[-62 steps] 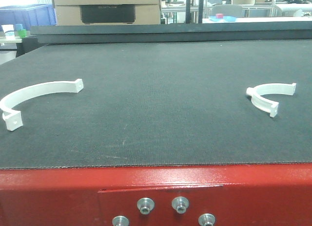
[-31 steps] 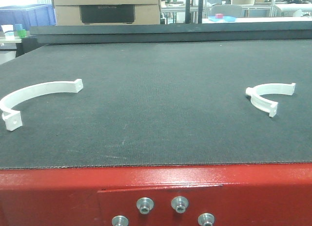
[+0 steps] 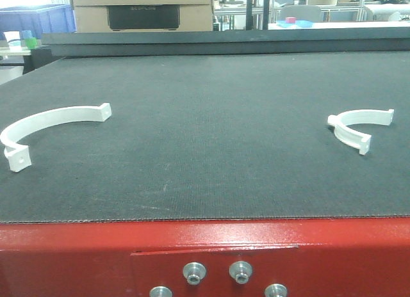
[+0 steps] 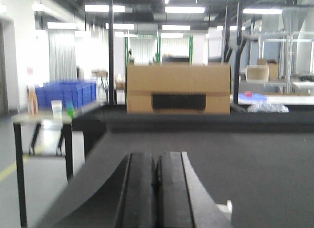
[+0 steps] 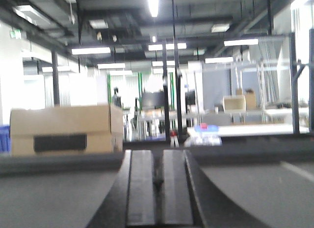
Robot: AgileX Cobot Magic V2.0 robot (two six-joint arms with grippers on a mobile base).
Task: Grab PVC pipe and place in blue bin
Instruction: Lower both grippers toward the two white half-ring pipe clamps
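Observation:
Two white C-shaped PVC pipe half-rings lie on the dark mat. One is at the left, the other at the right. A white tab of one shows beside the left fingers. A blue bin stands far back left; it also shows in the left wrist view. My left gripper is shut and empty, high over the mat. My right gripper is shut and empty. Neither gripper shows in the front view.
A cardboard box stands at the mat's far edge. A small side table with cups is off the left edge. The mat's near edge meets a red metal frame with bolts. Shelving and tables fill the background.
The whole front view has shifted slightly: both half-rings sit a few pixels further right and lower in the frame. Nothing on the mat has moved relative to the rest.

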